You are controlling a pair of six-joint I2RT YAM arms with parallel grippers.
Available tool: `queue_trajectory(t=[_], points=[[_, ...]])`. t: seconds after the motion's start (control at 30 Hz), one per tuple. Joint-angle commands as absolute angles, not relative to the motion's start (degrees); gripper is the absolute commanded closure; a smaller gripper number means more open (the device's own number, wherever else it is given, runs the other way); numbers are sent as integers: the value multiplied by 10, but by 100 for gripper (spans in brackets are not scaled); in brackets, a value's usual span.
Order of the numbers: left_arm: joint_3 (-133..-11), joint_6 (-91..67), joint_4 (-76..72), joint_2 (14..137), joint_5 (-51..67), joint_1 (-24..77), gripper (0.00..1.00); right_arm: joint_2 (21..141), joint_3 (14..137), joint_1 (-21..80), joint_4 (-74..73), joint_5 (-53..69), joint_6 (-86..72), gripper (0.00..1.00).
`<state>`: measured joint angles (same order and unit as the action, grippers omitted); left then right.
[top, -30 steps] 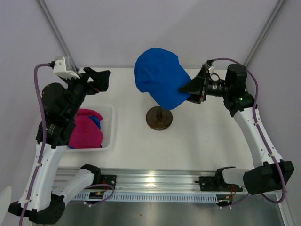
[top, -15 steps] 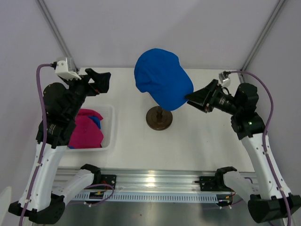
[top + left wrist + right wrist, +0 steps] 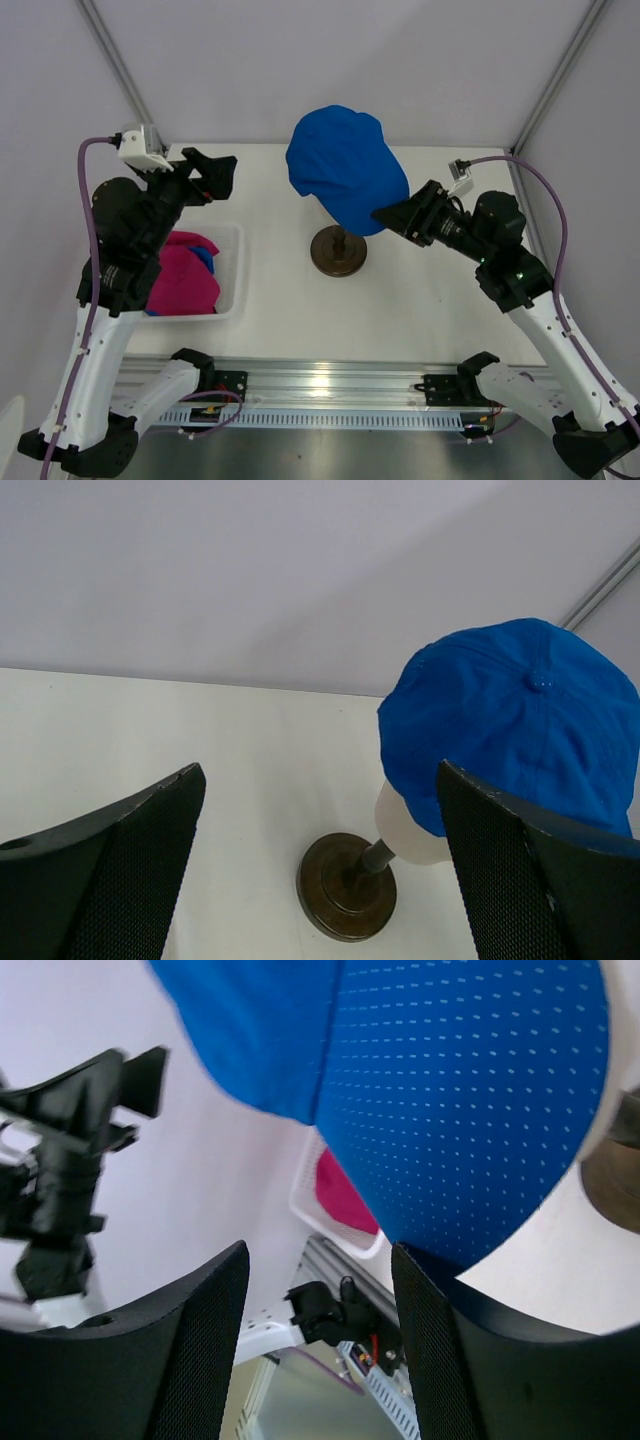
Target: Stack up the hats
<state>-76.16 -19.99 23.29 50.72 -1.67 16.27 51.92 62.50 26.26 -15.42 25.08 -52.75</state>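
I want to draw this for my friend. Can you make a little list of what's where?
Blue hat: on the mannequin head, mid-table
Stand: dark, round, under the head
Pink hats: in the white basket, left side
Left claw: open, empty, up behind the basket
Right claw: open, right at the blue hat's edge

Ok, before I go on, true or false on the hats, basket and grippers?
A blue cap sits on the mannequin head. True.
The white basket is on the right of the stand. False: it is on its left.
Pink caps lie in the basket. True.
The left gripper is shut on a pink cap. False: it is open and empty.
The right gripper is open, close to the blue cap. True.
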Motion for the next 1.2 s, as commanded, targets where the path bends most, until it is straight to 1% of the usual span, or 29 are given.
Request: queue_trajectory(t=[0.0, 0.17, 0.3, 0.5, 0.6, 0.63, 0.73, 0.93, 1.17], points=[[-764, -192, 222, 494, -11, 165, 1, 510, 642, 286, -202, 138, -501, 37], [-755, -193, 221, 481, -14, 165, 1, 447, 619, 324, -206, 44, -538, 38], [-743, -200, 219, 478, -4, 165, 0, 416, 563, 379, -185, -22, -558, 38], [-738, -200, 219, 475, 13, 165, 1, 448, 482, 454, -75, -76, -561, 36], [-742, -192, 221, 473, 16, 165, 0, 461, 450, 496, -21, -145, -584, 36], [-743, -189, 221, 473, 16, 165, 0, 463, 440, 508, 23, -182, -586, 36], [-743, -183, 214, 469, 16, 165, 0, 475, 417, 540, 83, -234, -573, 36], [-744, -181, 208, 473, 20, 165, 1, 491, 402, 548, 165, -244, -541, 39], [-730, -185, 199, 480, 27, 165, 1, 484, 381, 561, 195, -281, -524, 39]])
